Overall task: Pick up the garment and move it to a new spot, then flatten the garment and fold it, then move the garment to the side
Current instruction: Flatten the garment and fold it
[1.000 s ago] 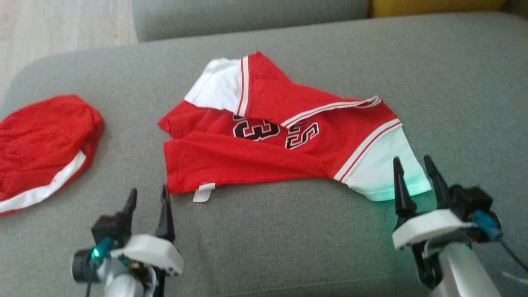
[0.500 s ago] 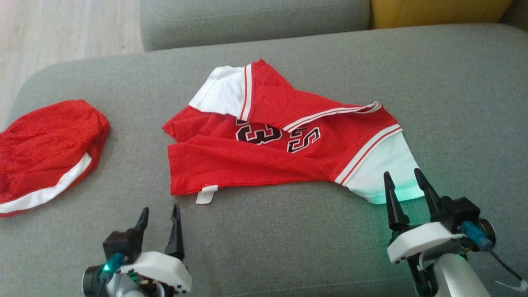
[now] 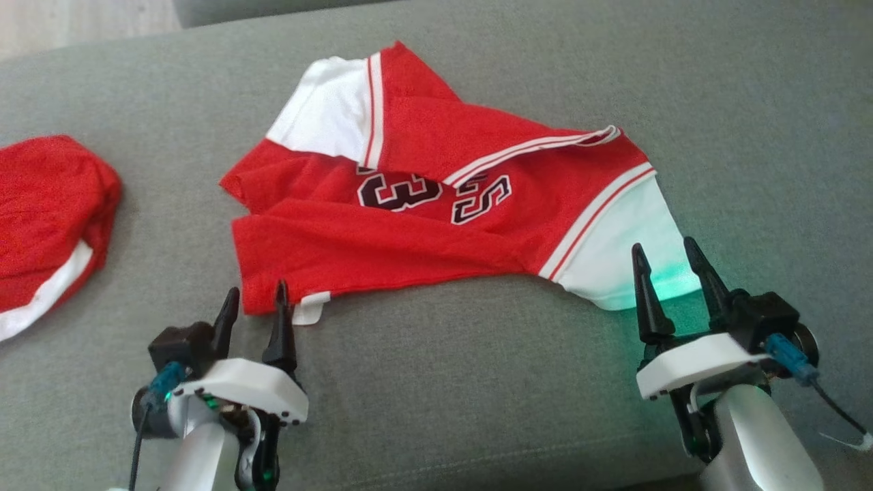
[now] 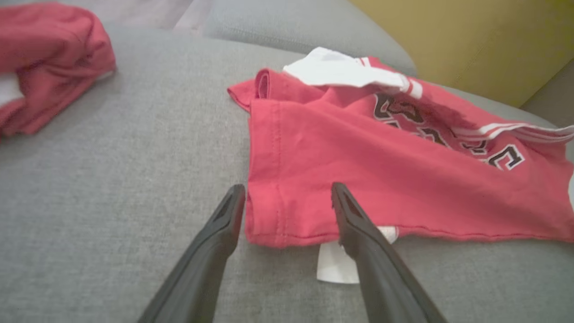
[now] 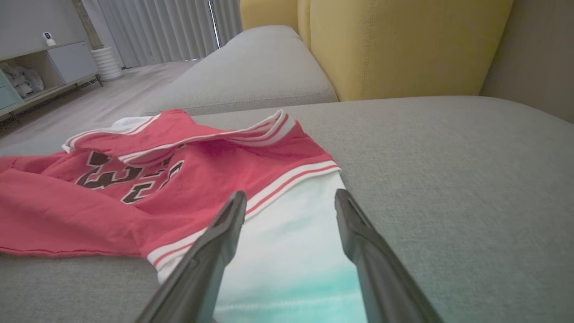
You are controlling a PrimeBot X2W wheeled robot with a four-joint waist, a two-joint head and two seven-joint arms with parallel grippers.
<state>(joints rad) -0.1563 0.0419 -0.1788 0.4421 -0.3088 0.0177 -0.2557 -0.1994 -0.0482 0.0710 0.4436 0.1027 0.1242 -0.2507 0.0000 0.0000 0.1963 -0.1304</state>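
A crumpled red-and-white fabric sports jersey (image 3: 423,252) lies on the grey woven sofa cushion (image 3: 477,382). Its dark block characters are partly folded under, with a "3" legible. The small white tag (image 3: 308,310) at its hem can't be read. The left gripper (image 3: 258,294) is spread and empty at the jersey's red hem corner. The right gripper (image 3: 663,249) is spread and empty at its white sleeve.

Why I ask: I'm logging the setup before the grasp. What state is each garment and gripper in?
Red and white jersey: crumpled, partly folded over itself, lying free on the grey sofa cushion.
White label: sticking out from under the jersey's hem.
Red garment with white trim: bunched up, lying apart.
Left gripper: open, astride the jersey's hem corner, gripping nothing.
Right gripper: open, at the white sleeve, gripping nothing.
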